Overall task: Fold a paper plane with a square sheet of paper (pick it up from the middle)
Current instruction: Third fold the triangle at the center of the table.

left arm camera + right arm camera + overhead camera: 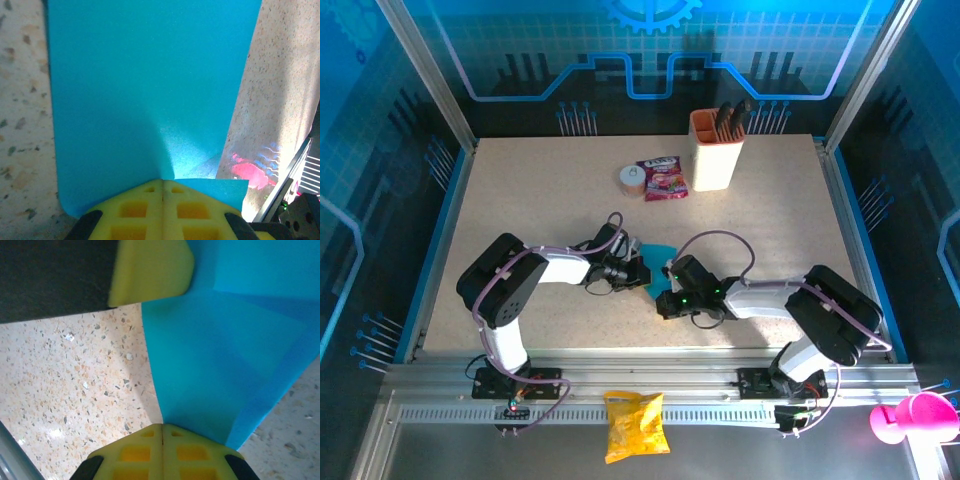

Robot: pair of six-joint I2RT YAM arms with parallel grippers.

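1. Desk [520,200]: speckled beige top, blue-edged, carrying every item below except 4.
2. Left arm [505,285], right arm [830,310]: both reach in toward the desk's centre, wrists near each other.
3. Holder [716,150]: orange-and-white, upright at the far edge, dark tools inside.
4. Yellow crisp bag [635,425]: on the metal rail in front of the desk, well apart from the work.
5. Square sheet of paper [150,90]: cyan-blue, at mid-desk between the two wrists, partly folded, overlapping layers visible in the right wrist view.
6. Red-purple snack packet [663,179]: flat, just beside the holder.
7. Left gripper [162,182]: yellow pads clenched together on one edge of the sheet.
8. Right gripper [162,427]: pads likewise clenched, grasping the sheet at a narrow folded corner.

Hazards, as judged: with both grippers pinching one thin sheet, arms drawing apart would likely tear it. Uneven travel could skew the crease and misalign the layers. A shallow pinch may slip free, and the crowded wrists risk colliding.
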